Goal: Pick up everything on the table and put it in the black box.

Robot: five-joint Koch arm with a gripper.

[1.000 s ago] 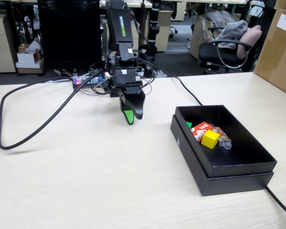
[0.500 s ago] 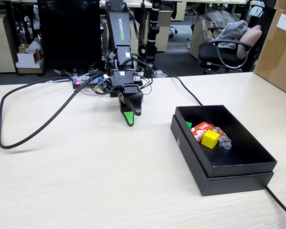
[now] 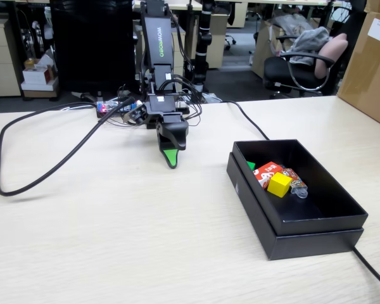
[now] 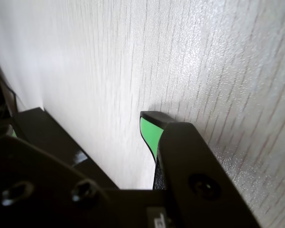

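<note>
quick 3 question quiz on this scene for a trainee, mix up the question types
1. True or false: the yellow cube lies inside the black box.
2. Multiple choice: in the fixed view, where is the claw? A) over the box B) left of the box, tip down near the bare table C) lifting the red carton
3. Fill in: the slim patterned packet lies in the ____.

Key:
1. True. It rests beside the red carton, with the green cube partly hidden at the box's left wall.
2. B. The claw holds nothing; whether it is open or shut cannot be told.
3. Black box.
</note>
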